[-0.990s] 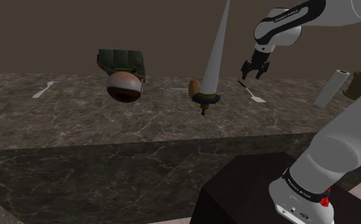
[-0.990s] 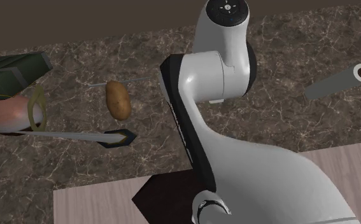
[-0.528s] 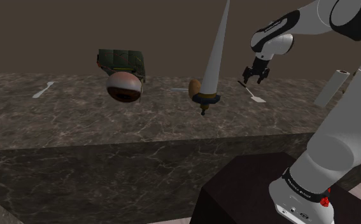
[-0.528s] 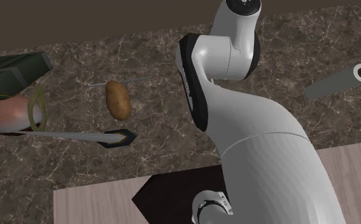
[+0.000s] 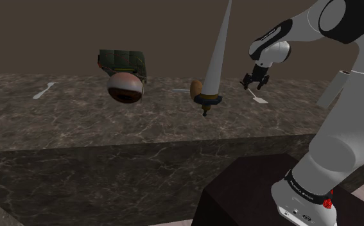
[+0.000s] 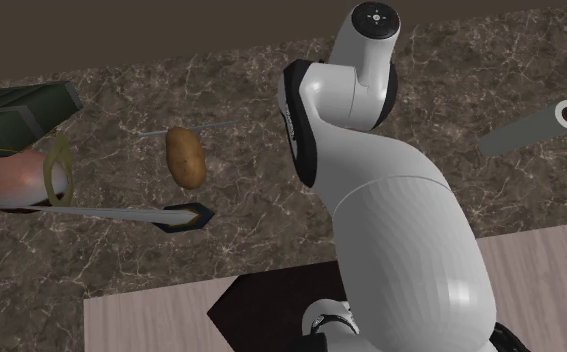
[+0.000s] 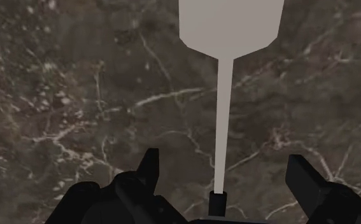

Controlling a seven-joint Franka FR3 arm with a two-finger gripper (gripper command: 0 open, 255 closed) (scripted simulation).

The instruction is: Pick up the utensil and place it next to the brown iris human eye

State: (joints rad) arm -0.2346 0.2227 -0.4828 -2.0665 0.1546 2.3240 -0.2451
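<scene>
Overhead, the wide-spread hand (image 7: 225, 170) straddles the spatula (image 7: 230, 22).

We see a dark marbled counter (image 5: 110, 125). On it we log a pale spoon (image 5: 43, 91), green box (image 5: 122, 62), eye model (image 5: 124, 88), potato (image 6: 184, 156), dagger (image 5: 214, 64), grey spatula (image 7: 226, 114) and grey roll (image 6: 526, 130).

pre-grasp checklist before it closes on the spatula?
1. Fingers open: ok, they stand apart.
2. Pale grey spatula, thin handle centred between them: ok in the wrist view.
3. Spatula held: not ok, neither finger touches it.
4. Gripper height above the dark marble counter: cannot tell.
5. Straight way to the brown-iris eyeball: not ok, the grey-bladed dagger and the brown potato stand between in the shoulder view.
</scene>
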